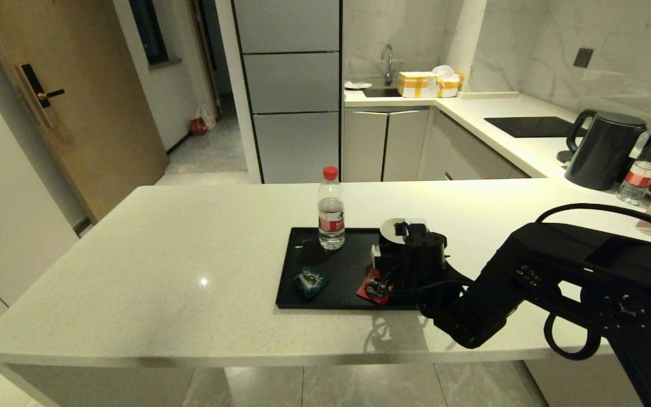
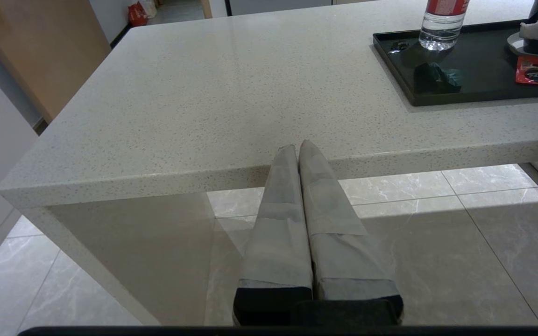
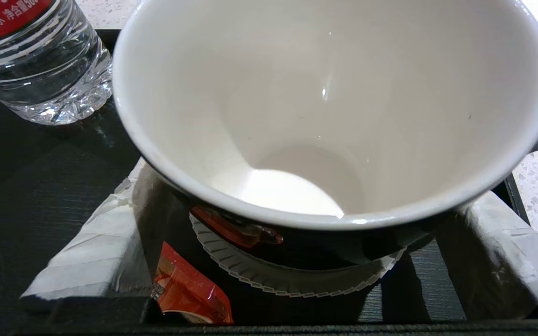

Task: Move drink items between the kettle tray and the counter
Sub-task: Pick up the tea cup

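Observation:
The glossy black mug (image 1: 394, 230), white inside (image 3: 325, 93), stands on a ridged paper coaster (image 3: 297, 280) at the right end of the black tray (image 1: 354, 260). My right gripper (image 1: 410, 234) reaches over it from the right. In the right wrist view the gripper (image 3: 313, 186) is still open, with one padded finger (image 3: 96, 247) on each side of the mug's lower wall, not yet gripping it. The red foil sachet (image 1: 372, 288) lies on the tray right beside the mug's base (image 3: 189, 289). My left gripper (image 2: 298, 145) hangs shut and empty below the counter's (image 2: 227, 84) front edge.
A red-capped water bottle (image 1: 331, 209) stands at the tray's back and a teal sachet (image 1: 310, 281) lies near its front left. The black kettle (image 1: 605, 148), a second bottle (image 1: 641, 169) and a card stand far right. Broad bare counter (image 1: 190, 254) lies left of the tray.

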`<state>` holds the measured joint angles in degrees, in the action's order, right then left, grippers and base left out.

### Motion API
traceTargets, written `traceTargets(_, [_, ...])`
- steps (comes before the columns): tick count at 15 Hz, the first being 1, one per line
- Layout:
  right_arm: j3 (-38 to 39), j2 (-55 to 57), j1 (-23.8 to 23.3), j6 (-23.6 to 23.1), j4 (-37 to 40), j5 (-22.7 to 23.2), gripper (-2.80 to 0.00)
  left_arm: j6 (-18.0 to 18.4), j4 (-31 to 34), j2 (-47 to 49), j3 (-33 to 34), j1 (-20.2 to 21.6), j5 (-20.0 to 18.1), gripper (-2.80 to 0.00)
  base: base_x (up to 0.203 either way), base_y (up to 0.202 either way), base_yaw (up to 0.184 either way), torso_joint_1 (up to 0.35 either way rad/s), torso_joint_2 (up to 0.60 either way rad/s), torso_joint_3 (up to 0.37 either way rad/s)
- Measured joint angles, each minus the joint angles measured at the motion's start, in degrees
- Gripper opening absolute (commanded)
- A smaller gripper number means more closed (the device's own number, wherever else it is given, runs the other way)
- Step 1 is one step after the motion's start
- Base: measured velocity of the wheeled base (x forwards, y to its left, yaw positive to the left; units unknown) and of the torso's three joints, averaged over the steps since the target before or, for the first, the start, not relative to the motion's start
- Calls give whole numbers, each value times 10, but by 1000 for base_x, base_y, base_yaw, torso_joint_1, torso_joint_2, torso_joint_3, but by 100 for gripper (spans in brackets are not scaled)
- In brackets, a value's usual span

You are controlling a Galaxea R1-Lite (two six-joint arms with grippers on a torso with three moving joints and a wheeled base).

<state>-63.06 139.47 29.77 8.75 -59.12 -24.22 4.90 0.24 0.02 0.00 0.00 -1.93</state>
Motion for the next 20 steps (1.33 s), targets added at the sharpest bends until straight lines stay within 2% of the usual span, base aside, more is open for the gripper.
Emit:
traceTargets(11, [-3,0,0,-6,-1,-22,0,0,0,0,0,0,0,-280,0,0,0,0,0,0])
traceTargets(12, [-4,1,0,-7,0,-23,-189,0,0,0,0,0,0,-280,0,0,0,0,0,0])
traceTargets(13, [-4,1,0,-7,0,-22,-280,0,0,0,0,0,0,-280,0,0,0,0,0,0])
traceTargets(20, [0,-5,0,-7,1,-22,-280,0,0,0,0,0,0,-280,0,0,0,0,0,0])
